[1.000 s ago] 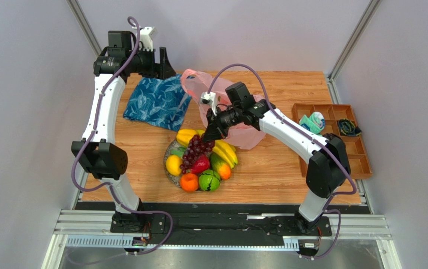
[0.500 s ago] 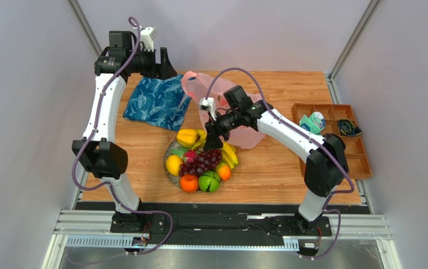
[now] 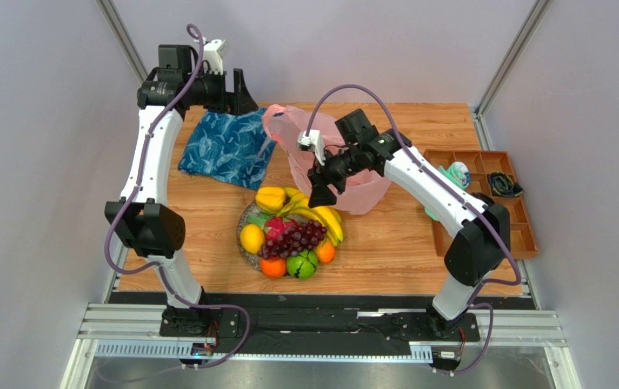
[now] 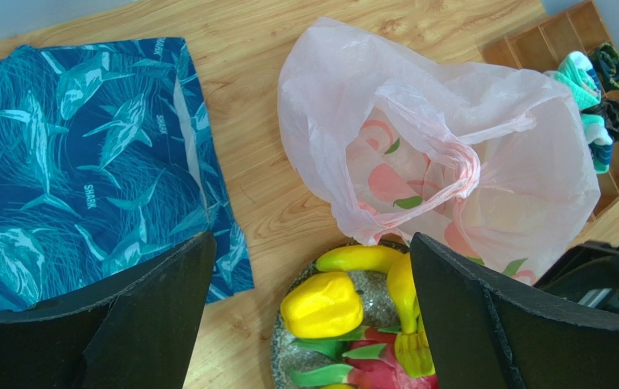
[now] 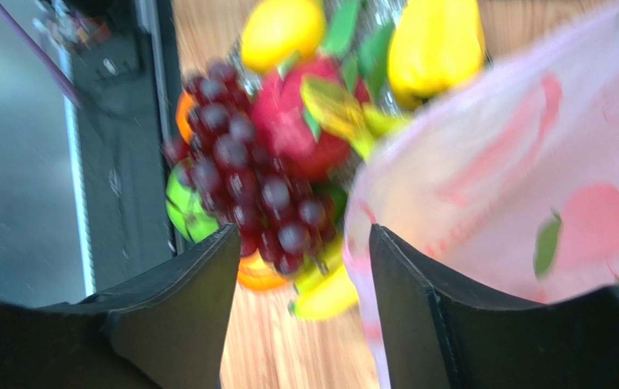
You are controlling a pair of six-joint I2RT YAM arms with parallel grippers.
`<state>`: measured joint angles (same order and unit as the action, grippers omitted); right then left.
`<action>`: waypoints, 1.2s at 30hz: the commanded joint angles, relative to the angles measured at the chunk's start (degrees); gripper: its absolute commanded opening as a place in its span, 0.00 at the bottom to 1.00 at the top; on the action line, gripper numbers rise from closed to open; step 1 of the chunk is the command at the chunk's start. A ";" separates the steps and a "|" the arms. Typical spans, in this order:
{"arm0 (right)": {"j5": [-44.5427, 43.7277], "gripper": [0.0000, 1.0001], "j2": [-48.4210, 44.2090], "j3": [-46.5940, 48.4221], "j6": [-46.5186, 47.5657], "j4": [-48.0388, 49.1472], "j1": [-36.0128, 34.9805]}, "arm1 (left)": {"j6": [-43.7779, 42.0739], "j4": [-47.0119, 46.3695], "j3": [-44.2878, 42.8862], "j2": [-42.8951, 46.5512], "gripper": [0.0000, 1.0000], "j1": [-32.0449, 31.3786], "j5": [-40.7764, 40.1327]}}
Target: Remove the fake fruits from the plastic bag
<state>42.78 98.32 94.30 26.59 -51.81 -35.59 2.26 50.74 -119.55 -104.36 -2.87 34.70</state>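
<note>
The fake fruits lie heaped on a speckled grey plate [image 4: 367, 296]: purple grapes [image 3: 292, 238] on top, bananas [image 3: 326, 219], a yellow fruit [image 3: 270, 198], a lemon [image 3: 251, 238], an orange [image 3: 273, 265] and a green melon [image 3: 302, 263]. The pink plastic bag [image 3: 338, 162] slumps just behind the plate, crumpled, and what it holds cannot be made out. My right gripper [image 3: 319, 197] hangs open and empty over the plate's far edge, against the bag [image 5: 532, 162], with the grapes [image 5: 239, 170] below it. My left gripper [image 3: 243, 94] is raised at the back left, open wide and empty.
A blue patterned cloth [image 3: 227, 146] lies at the back left of the wooden table. A brown compartment tray [image 3: 524, 235] at the right holds rolled teal-and-white bundles [image 3: 455, 174] and a dark bundle [image 3: 502, 185].
My right gripper was shut on the grapes over the plate; it has opened, the grapes now lie on the heap, and the gripper has drawn back toward the bag. The left arm barely moved.
</note>
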 commanded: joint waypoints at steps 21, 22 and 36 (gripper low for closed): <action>-33.47 0.40 7.39 5.64 -0.89 8.58 13.79 | -10.61 3.49 7.56 15.49 0.99 0.41 -10.78; -33.21 0.40 9.85 8.41 -2.06 7.44 14.58 | -11.05 3.49 8.88 16.89 0.99 0.59 -12.10; -27.55 1.00 -13.58 -18.18 -9.61 5.58 16.70 | -8.42 -1.17 37.44 29.56 0.99 2.17 -17.73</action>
<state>17.15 90.04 84.44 22.74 -46.02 -18.50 -8.43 53.15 -87.55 -78.87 -1.04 19.92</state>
